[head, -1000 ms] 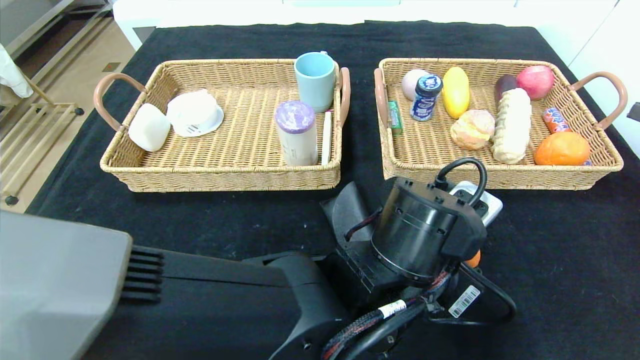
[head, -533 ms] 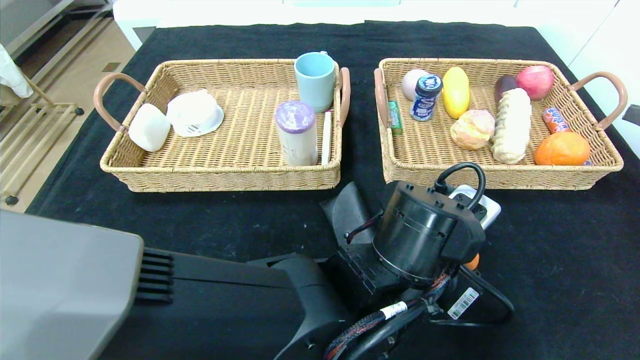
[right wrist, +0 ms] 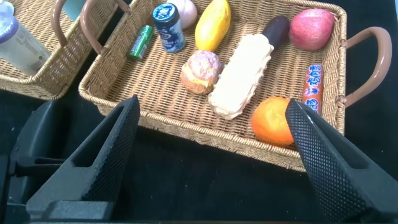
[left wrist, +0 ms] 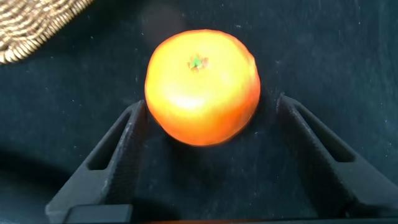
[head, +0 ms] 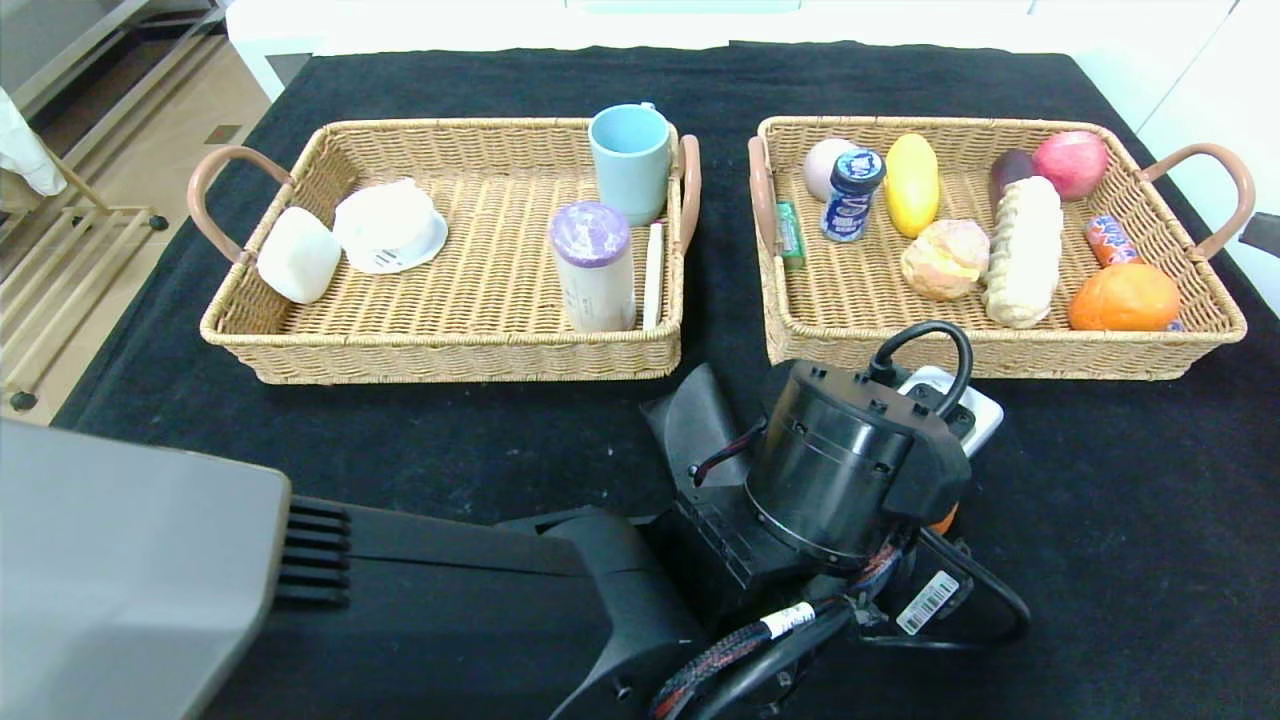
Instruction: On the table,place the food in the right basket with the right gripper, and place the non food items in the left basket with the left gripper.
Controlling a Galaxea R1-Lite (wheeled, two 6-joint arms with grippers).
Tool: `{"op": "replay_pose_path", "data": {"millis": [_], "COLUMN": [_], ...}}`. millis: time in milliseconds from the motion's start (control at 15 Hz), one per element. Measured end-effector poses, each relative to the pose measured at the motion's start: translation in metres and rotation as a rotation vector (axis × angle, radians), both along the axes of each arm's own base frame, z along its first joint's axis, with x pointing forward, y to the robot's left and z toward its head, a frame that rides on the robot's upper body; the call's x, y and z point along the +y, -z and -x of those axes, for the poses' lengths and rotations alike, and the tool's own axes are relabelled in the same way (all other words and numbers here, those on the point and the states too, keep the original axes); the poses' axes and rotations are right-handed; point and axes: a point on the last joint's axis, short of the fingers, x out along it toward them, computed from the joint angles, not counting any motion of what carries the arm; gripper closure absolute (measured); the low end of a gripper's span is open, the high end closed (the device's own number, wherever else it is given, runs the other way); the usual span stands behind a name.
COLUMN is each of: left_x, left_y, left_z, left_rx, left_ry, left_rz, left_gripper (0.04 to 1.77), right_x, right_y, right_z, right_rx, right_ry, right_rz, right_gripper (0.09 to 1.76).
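Observation:
A small orange tangerine (left wrist: 202,87) lies on the black table between the open fingers of my left gripper (left wrist: 211,102). The fingers stand on either side of it and are not closed on it. In the head view the left arm reaches across in front of the right basket (head: 1000,352), and its wrist hides all but a sliver of the tangerine (head: 945,520). The white piece by that wrist is part of the left gripper. My right gripper (right wrist: 211,104) is open and empty, above the table in front of the right basket (right wrist: 205,134).
The right basket holds an orange (head: 1123,296), long bread (head: 1022,250), a bun, a yellow fruit, an apple, a can and snacks. The left basket (head: 440,352) holds a blue mug (head: 630,148), a purple-lidded cup (head: 592,262) and white items.
The left arm has shifted slightly to the right over the tangerine. The baskets' contents have not moved.

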Motion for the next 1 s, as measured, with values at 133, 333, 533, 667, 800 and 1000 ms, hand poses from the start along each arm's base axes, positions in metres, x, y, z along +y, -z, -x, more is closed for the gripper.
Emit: {"op": "replay_pose_path", "data": {"millis": [133, 333, 533, 667, 800, 1000], "left_x": [0.001, 0.009, 0.022, 0.028, 0.034, 0.044], "left_y": [-0.004, -0.02, -0.038, -0.048, -0.056, -0.072], "left_z": [0.001, 0.005, 0.01, 0.011, 0.014, 0.012], "left_rx": [-0.008, -0.021, -0.04, -0.013, 0.044, 0.151], "left_ry": [-0.004, -0.006, -0.099, -0.161, -0.192, -0.278], "left_rz": [0.007, 0.033, 0.045, 0.075, 0.102, 0.121], "left_gripper": [0.25, 0.2, 0.17, 0.15, 0.14, 0.12], "right_x": [0.0, 0.0, 0.001, 0.001, 0.002, 0.003], "right_y": [0.0, 0.0, 0.001, 0.002, 0.003, 0.005], "right_z": [0.0, 0.0, 0.0, -0.001, -0.002, -0.004], "right_rx": [0.001, 0.001, 0.005, 0.008, 0.012, 0.02], "right_ry": [-0.001, -0.002, -0.006, -0.01, -0.013, -0.022], "right_rz": [0.0, 0.0, -0.001, 0.0, -0.001, -0.001], "right_gripper": [0.14, 0.14, 0.14, 0.14, 0.14, 0.14]}}
